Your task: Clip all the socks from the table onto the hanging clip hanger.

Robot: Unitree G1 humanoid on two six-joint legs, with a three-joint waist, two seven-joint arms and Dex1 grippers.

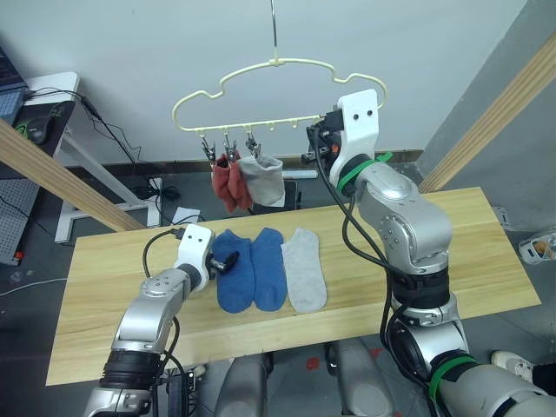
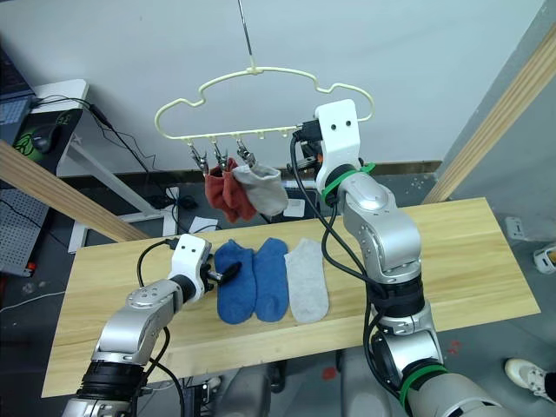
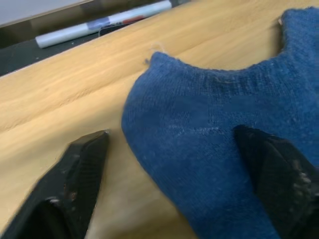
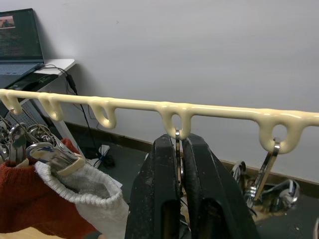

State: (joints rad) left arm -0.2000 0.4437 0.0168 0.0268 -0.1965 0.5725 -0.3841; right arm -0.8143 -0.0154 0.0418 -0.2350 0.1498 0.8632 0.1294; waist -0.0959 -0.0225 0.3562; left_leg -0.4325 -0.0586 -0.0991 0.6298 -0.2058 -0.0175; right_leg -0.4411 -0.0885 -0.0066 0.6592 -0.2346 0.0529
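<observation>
While spread wide, left end effector (image 3: pixel 169 164) astride blue sock (image 3: pixel 224 149); right end effector (image 4: pixel 180 149) pinching clip (image 4: pixel 177 144).

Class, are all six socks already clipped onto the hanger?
No: two blue socks and one grey sock lie on the table.

**No legible text**

No word, brand, number or sign can be read in any view. A laptop screen (image 4: pixel 17 34) beside the wall is lit, but whatever is displayed on it is too small to be made out. A white tube (image 3: pixel 104 22) lying beyond the table (image 3: pixel 60 94) carries dark and red markings, which are blurred and cannot be read as letters.
</observation>
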